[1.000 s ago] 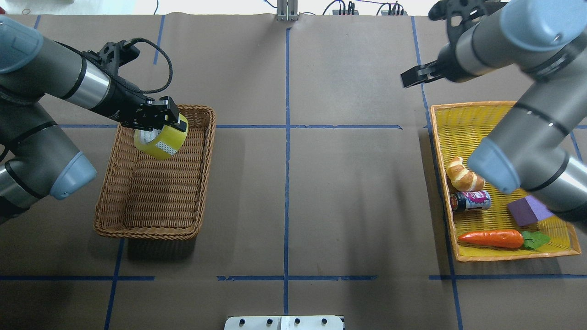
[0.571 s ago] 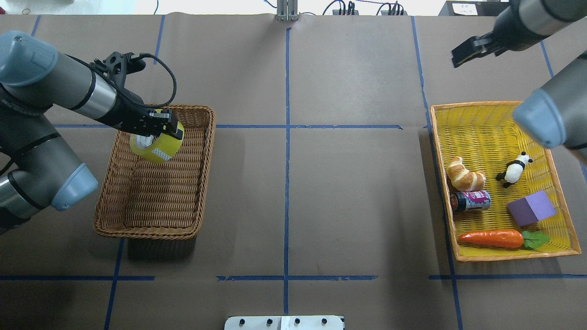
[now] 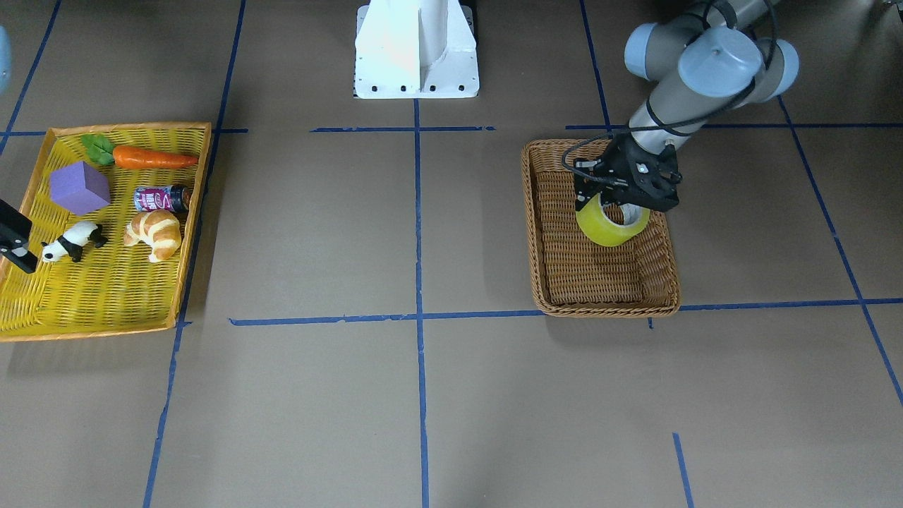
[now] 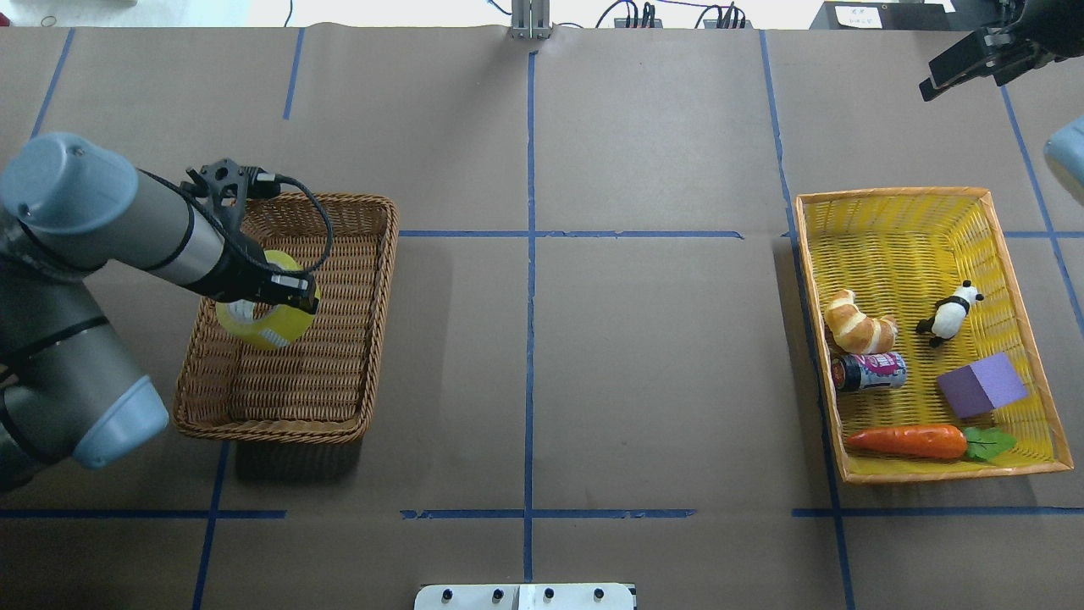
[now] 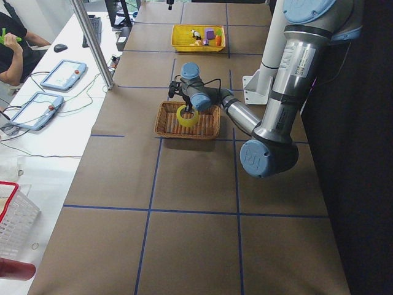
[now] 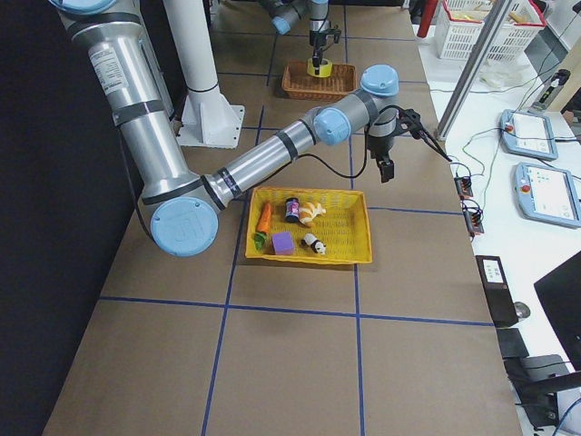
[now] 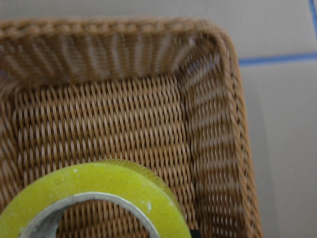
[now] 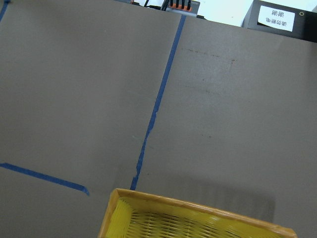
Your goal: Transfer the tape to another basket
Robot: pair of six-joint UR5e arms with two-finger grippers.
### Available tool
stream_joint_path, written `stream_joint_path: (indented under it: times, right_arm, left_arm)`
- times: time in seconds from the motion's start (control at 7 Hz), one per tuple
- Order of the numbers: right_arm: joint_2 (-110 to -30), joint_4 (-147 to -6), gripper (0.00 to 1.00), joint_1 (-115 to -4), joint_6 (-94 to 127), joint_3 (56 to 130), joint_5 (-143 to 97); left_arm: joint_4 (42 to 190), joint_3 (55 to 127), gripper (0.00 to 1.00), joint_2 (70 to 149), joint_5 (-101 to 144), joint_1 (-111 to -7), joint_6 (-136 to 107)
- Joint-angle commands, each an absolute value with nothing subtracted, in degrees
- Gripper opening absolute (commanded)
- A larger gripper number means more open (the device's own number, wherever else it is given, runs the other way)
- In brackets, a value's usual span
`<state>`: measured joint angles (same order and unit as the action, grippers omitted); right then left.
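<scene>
The tape (image 4: 258, 329), a yellow-green roll with a grey-white core, hangs tilted in my left gripper (image 4: 284, 296), which is shut on its wall. It is low inside the brown wicker basket (image 4: 383, 280), in the middle. From the front, the tape (image 3: 611, 226) sits under the left gripper (image 3: 624, 194), within the basket (image 3: 607, 308). The left wrist view shows the tape (image 7: 99, 186) close over the basket (image 7: 148, 109) floor; I cannot tell if they touch. My right gripper (image 4: 942, 74) is open and empty, far right and high.
A shallow yellow tray (image 4: 898, 207) with an orange rim stands at the right. It holds a croissant (image 4: 857, 322), a toy panda (image 4: 950, 313), a can (image 4: 871, 371), a purple block (image 4: 982, 385) and a carrot (image 4: 910, 440). Blue tape lines cross the brown table.
My left gripper has carried the tape from above the basket's far rim toward me and down into the basket. My right arm has pulled back to the far right, uncovering the tray.
</scene>
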<state>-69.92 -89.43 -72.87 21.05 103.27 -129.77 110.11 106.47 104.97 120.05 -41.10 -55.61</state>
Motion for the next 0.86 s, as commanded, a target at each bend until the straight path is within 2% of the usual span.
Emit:
stream_joint_path:
  times: [0.0,0.43,0.57,0.71]
  right_arm:
    - [-70.7,-89.5,1.0,-74.3,20.5,103.0,-131.7]
    - [-71.0,-89.5,1.0,-75.0,18.7,103.0,-132.0]
    - [-73.4,-89.6,1.0,-77.2,12.0,102.4,-131.9]
    - [-75.0,-91.6,1.0,-79.5,4.7,101.5,-132.0]
  left_arm:
    - [104.9,107.9,0.0,104.1,116.1,-38.0,-53.6]
    - [104.9,104.0,0.0,106.2,116.0,-38.1,-53.1]
    - [104.9,103.9,0.19,106.5,116.0,-38.2,-53.1]
    - [104.9,104.1,0.99,106.7,115.9,-38.3,-53.3]
